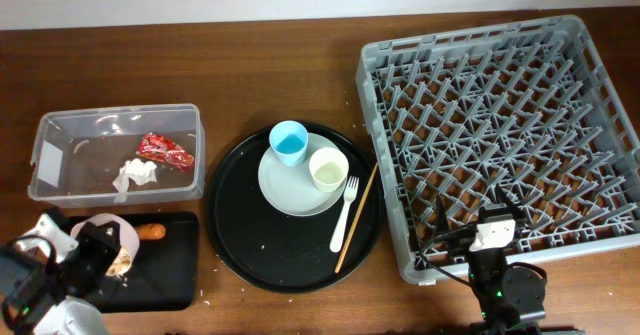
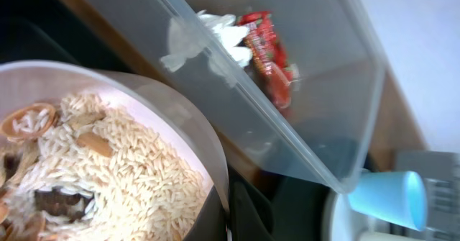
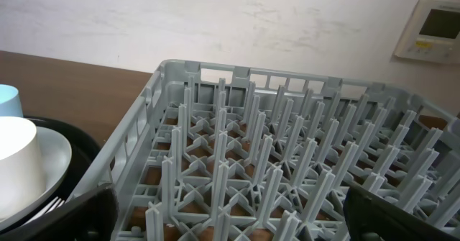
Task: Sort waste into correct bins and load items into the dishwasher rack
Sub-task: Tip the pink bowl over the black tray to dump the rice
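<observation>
Left gripper clamped on pink bowl, right gripper spread wide; tilt too fast and rice overshoots the black tray

Evenly and softly lit from above in the overhead view, with only faint shadows beneath the dishwasher rack on the brown table. Sharp there across the whole frame. Soft in the left wrist view: smeared along the clear tub wall and the light blue cup, crisper on the beige rice-like food scraps inside the pale pink bowl. Bright and fairly clear in the right wrist view.
</observation>
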Available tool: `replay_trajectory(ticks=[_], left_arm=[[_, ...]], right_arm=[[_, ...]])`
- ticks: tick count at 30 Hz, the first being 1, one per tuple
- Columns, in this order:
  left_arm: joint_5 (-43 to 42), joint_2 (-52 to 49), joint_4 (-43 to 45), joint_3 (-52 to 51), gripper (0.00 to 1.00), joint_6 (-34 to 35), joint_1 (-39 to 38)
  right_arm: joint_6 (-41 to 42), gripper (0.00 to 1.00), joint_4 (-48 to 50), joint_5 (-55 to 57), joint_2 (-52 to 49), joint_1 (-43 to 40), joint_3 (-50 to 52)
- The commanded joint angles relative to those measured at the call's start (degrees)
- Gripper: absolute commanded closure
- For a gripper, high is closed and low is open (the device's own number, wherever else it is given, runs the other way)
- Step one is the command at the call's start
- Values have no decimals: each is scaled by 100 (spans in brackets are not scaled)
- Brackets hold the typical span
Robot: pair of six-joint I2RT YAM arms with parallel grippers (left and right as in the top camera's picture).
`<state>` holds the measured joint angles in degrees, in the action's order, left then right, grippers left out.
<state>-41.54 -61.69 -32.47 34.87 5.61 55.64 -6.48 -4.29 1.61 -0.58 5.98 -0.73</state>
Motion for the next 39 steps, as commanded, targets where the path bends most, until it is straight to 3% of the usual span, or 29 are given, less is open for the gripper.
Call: replay_trajectory(ticks=[1, 10, 12, 20, 25, 32, 39], left_arm=[[-1755, 52, 190, -192, 100, -728, 450], [-2806, 52, 120, -326, 100, -811, 697], [-2468, 52, -157, -326, 100, -857, 721], [-2977, 55, -1204, -326, 100, -2050, 1768], [-3967, 55, -1333, -326, 100, -2352, 1954], [-3969, 55, -1886, -326, 100, -2308, 1952], [-3558, 52, -1318, -323, 100, -2240, 1952]], right_arm=[[-17, 1, -22, 33, 37, -48, 42], [-17, 1, -22, 33, 37, -48, 42], [-17, 1, -22, 33, 37, -48, 42], [-17, 1, -22, 33, 37, -48, 42], [-17, 1, -22, 33, 37, -48, 42], [-17, 1, -22, 33, 37, -48, 42], [-17, 2, -22, 33, 37, -48, 42]])
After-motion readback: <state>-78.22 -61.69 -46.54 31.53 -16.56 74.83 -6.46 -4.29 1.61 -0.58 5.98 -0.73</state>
